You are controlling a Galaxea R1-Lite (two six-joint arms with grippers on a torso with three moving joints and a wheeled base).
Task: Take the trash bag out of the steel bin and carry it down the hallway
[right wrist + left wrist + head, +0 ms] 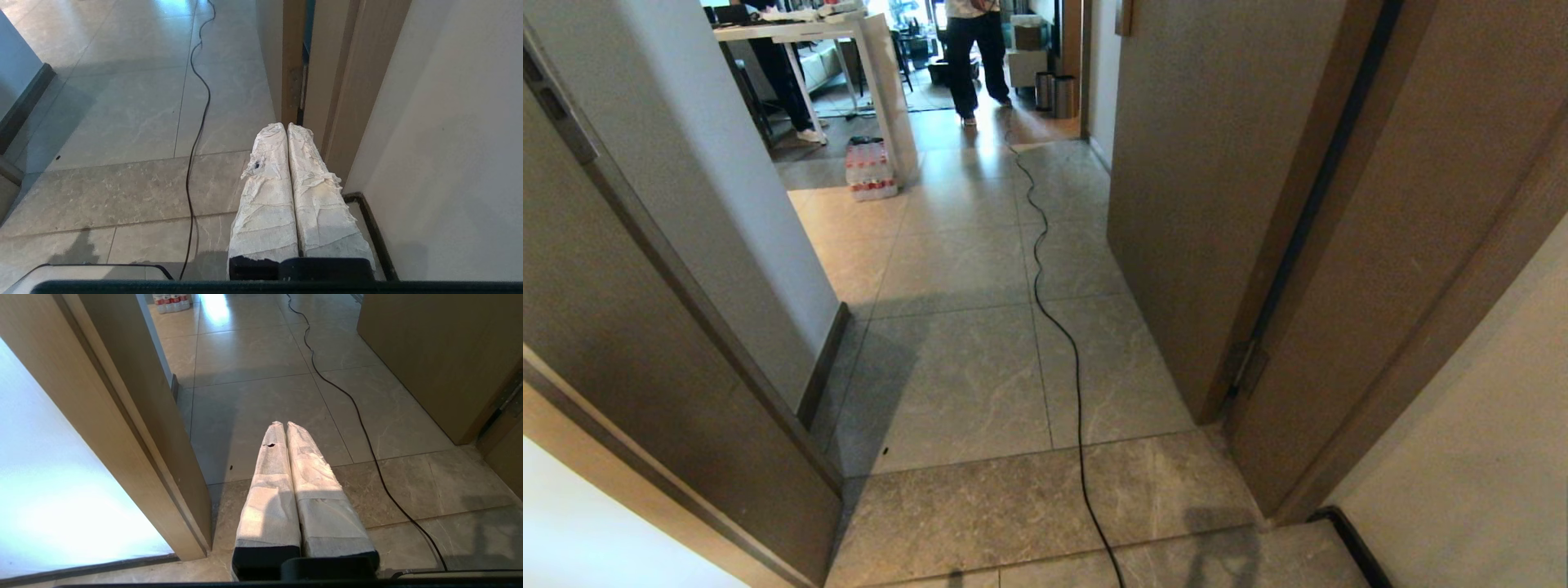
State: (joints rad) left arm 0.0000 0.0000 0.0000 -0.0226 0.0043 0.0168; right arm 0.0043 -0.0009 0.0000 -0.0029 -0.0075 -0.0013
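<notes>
Honestly, your steel bin [1064,95] stands far down the hallway [980,367], near a person's legs [976,57]; no trash bag shows. Steer beside the black cable [1058,327], not over it. Both the left gripper [286,424] and right gripper [286,125] hang empty, jaws pressed together.

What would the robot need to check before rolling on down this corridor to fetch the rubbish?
1. Left tool shut and empty: ok.
2. Right tool shut and empty: ok.
3. Floor path free: not ok, a black cable runs along the hallway.
4. Steel bin in sight: ok, far end, by the wall.
5. Trash bag in it: cannot tell.
6. Way ahead free of people: not ok, a person stands near the bin.
</notes>
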